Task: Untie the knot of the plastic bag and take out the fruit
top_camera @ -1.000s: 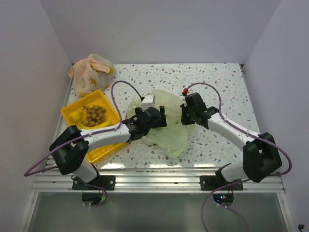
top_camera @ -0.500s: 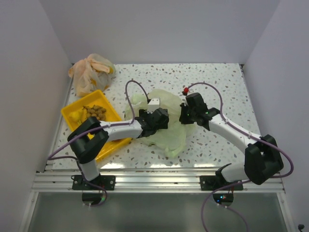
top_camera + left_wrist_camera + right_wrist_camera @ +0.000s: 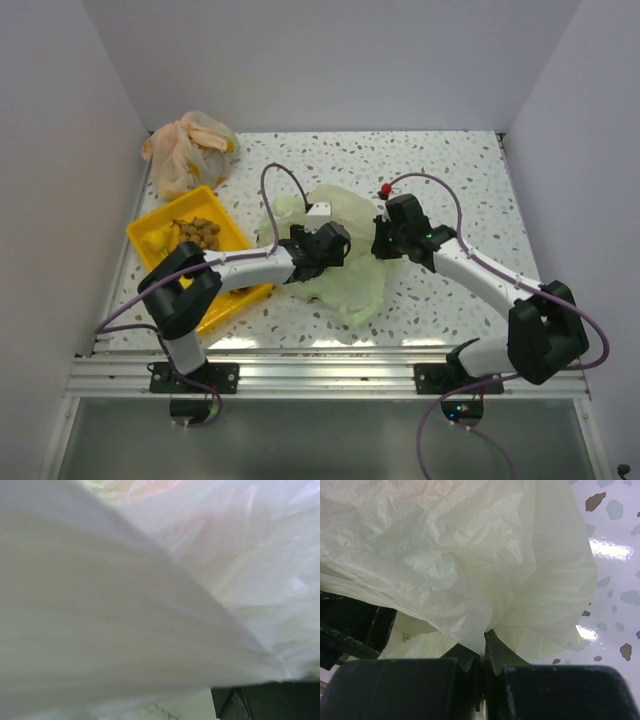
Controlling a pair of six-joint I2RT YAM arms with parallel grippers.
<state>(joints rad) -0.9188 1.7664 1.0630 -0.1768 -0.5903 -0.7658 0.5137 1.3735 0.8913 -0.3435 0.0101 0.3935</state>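
Observation:
The pale green plastic bag (image 3: 352, 262) lies crumpled at the table's middle, and no fruit shows inside it. My left gripper (image 3: 334, 243) is pushed into the bag's left side. The left wrist view is filled with the bag's film (image 3: 150, 605), and only one dark finger (image 3: 265, 703) shows at the bottom right. My right gripper (image 3: 383, 241) is shut on a fold of the bag (image 3: 470, 570) at its right edge, the pinch (image 3: 483, 647) clear in the right wrist view. A yellow banana (image 3: 158, 238) and a cluster of brown fruits (image 3: 198, 233) lie in the yellow tray (image 3: 232, 296).
An orange-beige plastic bag (image 3: 185, 150) sits at the back left corner. The left arm (image 3: 240, 268) crosses the yellow tray's right side. White walls enclose the speckled table (image 3: 450, 170) on three sides.
My left gripper has moved down at the pale green bag's left side. My right gripper has kept its hold on the bag's right edge and barely moved.

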